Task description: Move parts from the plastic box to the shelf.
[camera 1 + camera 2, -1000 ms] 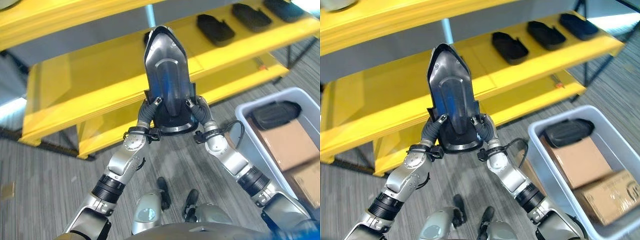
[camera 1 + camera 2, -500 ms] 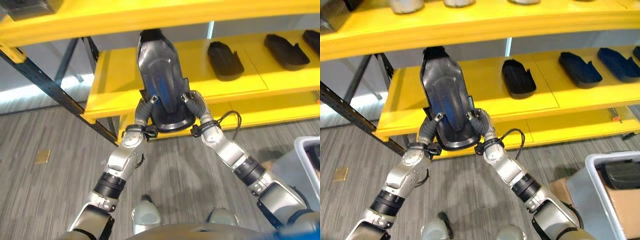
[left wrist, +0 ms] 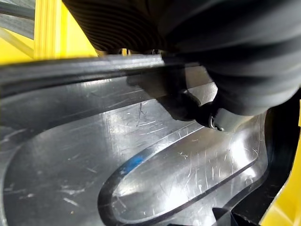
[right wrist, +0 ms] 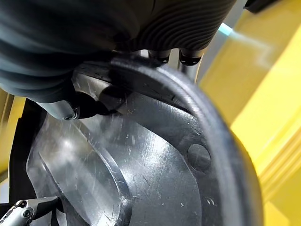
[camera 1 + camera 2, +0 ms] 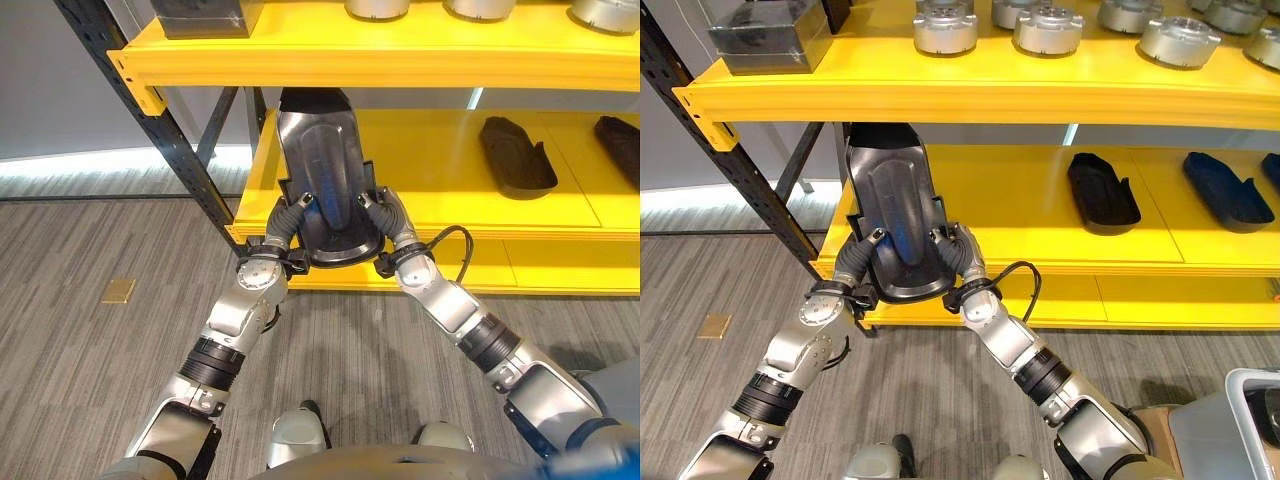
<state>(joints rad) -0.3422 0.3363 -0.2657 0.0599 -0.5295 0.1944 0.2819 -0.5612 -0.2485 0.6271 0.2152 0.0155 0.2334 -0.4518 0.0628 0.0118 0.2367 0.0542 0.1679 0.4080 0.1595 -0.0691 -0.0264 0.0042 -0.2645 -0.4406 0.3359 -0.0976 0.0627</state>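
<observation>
Both hands hold a large glossy black moulded part upright by its wide near end. My left hand grips its left edge and my right hand its right edge. Each thumb presses on the inner face, the left thumb and the right thumb, with the fingers behind the rim. The part's narrow far end reaches under the upper beam of the yellow shelf, above the left end of the middle level. A corner of the grey plastic box shows at the lower right.
Three similar black parts lie further right on the middle level. Silver round parts and a dark block stand on the upper level. A dark slanted post stands at the shelf's left end.
The camera has swung towards the shelf, so the box has slid to the lower right corner. The part, still held by both hands, now has its far end under the upper beam.
</observation>
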